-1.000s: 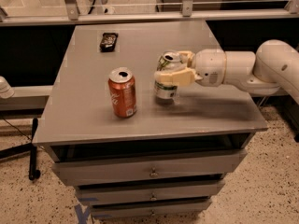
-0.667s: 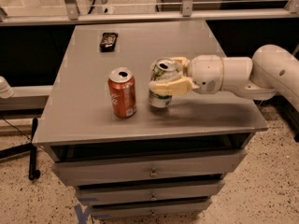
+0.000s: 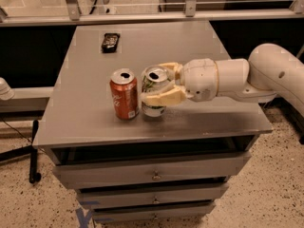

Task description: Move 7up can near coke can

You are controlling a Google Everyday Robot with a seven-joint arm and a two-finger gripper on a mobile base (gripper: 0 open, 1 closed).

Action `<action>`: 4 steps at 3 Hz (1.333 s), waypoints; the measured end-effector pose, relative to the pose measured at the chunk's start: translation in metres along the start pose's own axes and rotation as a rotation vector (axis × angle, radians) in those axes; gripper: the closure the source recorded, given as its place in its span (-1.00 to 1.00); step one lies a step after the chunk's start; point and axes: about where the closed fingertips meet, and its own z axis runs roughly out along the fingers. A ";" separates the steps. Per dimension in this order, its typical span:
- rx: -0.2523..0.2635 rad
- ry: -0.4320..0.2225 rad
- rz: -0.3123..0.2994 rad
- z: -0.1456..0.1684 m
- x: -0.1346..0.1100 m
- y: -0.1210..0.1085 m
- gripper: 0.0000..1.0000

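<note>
The 7up can (image 3: 153, 90), white and green with a silver top, stands upright on the grey cabinet top (image 3: 85, 80). My gripper (image 3: 160, 83) reaches in from the right and is opening around it, one finger (image 3: 164, 98) in front and one behind. The coke can (image 3: 124, 94), red-orange with white script, stands upright just left of the 7up can, nearly touching it.
A small black device (image 3: 110, 42) lies at the far left of the cabinet top. The cabinet has drawers (image 3: 152, 172) below the front edge. A metal rail (image 3: 142, 17) runs behind it. My white arm (image 3: 256, 75) spans the right side.
My gripper has carried the 7up can leftward across the top, from well apart to right beside the coke can. The coke can has not moved.
</note>
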 end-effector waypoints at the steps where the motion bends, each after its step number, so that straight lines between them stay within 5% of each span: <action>1: 0.012 0.039 -0.016 0.003 0.003 -0.001 -0.30; 3: 0.014 0.062 -0.006 0.003 0.010 -0.002 -1.00; 4: 0.013 0.062 -0.001 0.003 0.011 -0.002 -1.00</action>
